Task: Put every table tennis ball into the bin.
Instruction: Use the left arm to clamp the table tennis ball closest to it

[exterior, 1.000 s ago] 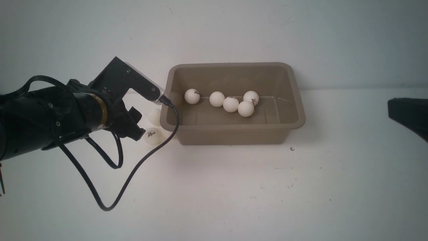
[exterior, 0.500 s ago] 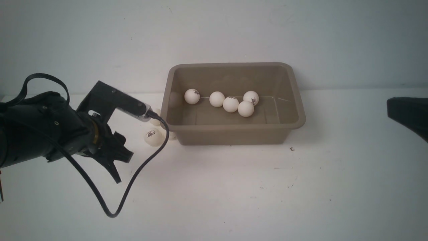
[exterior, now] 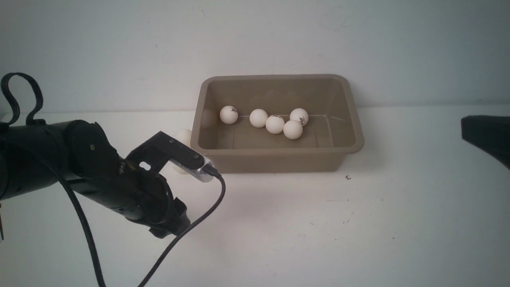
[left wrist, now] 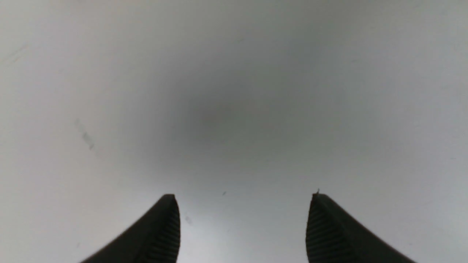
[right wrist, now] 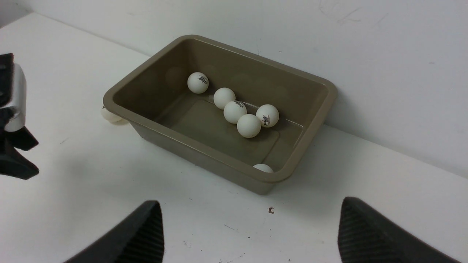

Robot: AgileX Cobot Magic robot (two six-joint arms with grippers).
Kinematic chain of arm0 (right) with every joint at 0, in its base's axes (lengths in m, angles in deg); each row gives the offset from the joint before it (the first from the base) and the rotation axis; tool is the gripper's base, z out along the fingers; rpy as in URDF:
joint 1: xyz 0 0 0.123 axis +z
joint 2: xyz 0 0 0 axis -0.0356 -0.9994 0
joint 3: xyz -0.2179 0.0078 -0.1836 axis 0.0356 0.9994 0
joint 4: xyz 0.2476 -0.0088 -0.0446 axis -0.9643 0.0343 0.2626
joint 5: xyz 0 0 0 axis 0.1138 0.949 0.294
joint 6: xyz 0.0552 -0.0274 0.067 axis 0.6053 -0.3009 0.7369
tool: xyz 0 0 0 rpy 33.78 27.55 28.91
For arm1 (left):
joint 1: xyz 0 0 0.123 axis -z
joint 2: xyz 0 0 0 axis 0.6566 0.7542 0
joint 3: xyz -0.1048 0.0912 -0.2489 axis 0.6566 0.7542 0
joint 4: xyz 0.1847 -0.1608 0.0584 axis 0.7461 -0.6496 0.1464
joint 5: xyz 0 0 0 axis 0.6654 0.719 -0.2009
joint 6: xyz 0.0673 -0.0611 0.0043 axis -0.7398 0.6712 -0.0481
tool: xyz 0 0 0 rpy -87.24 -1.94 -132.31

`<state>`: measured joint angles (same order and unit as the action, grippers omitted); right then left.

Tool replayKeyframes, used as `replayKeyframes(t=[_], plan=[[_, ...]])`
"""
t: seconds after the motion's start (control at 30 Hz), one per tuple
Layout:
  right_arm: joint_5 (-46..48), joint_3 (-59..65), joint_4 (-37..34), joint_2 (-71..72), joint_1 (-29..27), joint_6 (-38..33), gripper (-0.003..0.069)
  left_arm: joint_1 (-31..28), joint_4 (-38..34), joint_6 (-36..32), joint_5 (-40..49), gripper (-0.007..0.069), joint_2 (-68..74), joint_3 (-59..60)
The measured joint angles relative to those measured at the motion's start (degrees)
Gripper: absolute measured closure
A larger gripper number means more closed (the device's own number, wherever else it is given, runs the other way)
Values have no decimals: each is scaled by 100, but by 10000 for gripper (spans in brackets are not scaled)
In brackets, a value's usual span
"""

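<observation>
Black left gripper tilts down at the table, jaws apart, empty; right gripper likewise.

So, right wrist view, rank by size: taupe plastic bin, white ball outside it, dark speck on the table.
Largest: rectangular taupe plastic bin.
Next: small white plastic ball outside it, partly hidden.
Smallest: tiny dark speck.

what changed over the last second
The left gripper has pulled back from the left end of the bin toward the near side of the table, jaws apart and empty. The bin, the balls in it and the right gripper stayed put.
</observation>
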<state>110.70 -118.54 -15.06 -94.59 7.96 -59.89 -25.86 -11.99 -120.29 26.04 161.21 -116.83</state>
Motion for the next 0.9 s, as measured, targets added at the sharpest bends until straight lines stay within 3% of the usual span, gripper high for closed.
replayKeyframes(t=[0.07,0.2,0.37,0.43,0.5,0.6,0.63,0.8,0.9], plan=[[0,0,-15,0,0,0,77,-138,-620,-890,-165,209,0,0],[0,0,-44,0,0,0,77,-497,-1712,-2036,-402,209,0,0],[5,0,-61,0,0,0,77,-1168,-2505,-3337,-518,209,0,0],[5,0,-66,0,0,0,77,-1284,-2708,-3569,-517,209,0,0],[5,0,-90,0,0,0,77,-1645,-3623,-4665,-478,209,0,0],[5,0,-108,0,0,0,77,-1840,-4424,-5673,-270,209,0,0],[5,0,-108,0,0,0,77,-1944,-4836,-6415,-101,209,6,0],[5,0,-145,0,0,0,77,-2054,-6291,-8524,360,207,283,0],[5,0,-150,0,0,0,76,-2054,-6731,-9100,372,184,603,0]])
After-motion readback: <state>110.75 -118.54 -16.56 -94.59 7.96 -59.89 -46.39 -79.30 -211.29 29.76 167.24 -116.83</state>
